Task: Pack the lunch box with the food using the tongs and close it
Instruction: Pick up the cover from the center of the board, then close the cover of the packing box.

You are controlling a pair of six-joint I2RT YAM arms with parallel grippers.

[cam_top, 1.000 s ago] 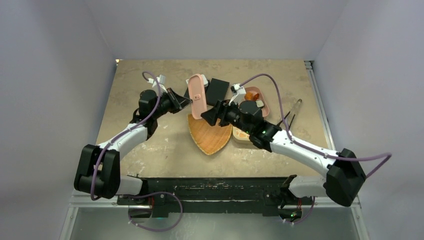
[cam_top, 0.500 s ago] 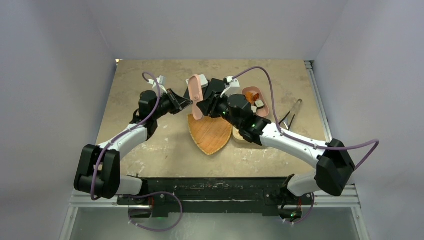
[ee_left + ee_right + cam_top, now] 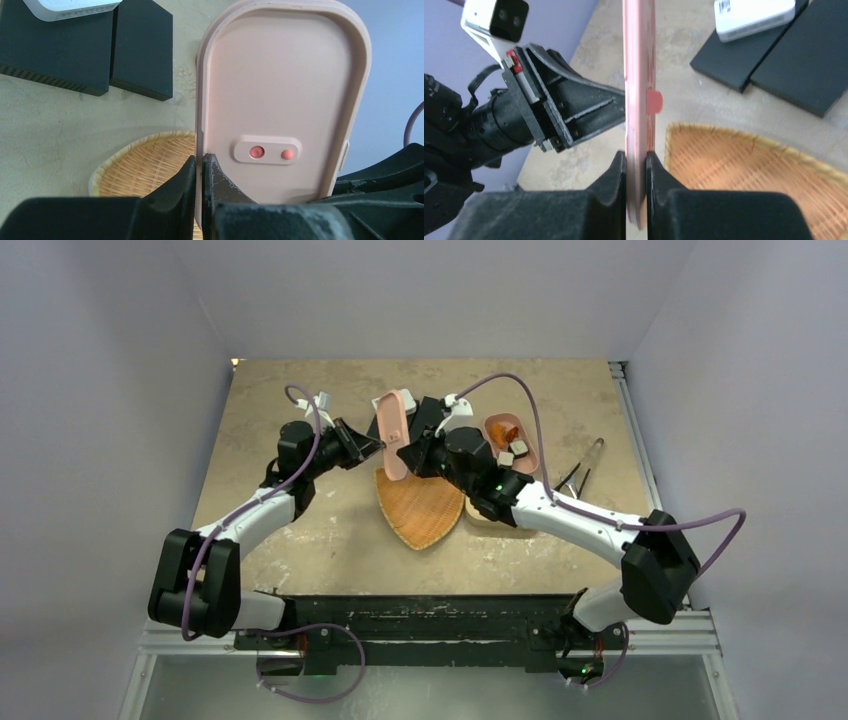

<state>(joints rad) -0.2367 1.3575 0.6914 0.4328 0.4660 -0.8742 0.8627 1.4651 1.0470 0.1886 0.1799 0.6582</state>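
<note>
My left gripper point(image 3: 200, 162) is clenched on one long edge of the pink lid point(image 3: 280, 90), pinching its rim between both fingers. My right gripper point(image 3: 636, 157) is clamped on the opposite edge, jaws tight against the thin plastic, so both grippers have the lid at once. It stands on edge in the air, above the far end of the orange wicker tray point(image 3: 420, 510), with the face bearing its two small red studs turned to my left wrist camera. Past it, two black blocks point(image 3: 140, 45) lie flat on the desk point(image 3: 300, 530), with a white box point(image 3: 75, 7) resting on one. Over to my right, the open pink lunch box point(image 3: 536, 453) sits on the desk with the food point(image 3: 506, 432) inside, orange and dark-and-white pieces. The tongs point(image 3: 582, 470) lie on the desk just beyond the box, near the right edge, untouched.
</note>
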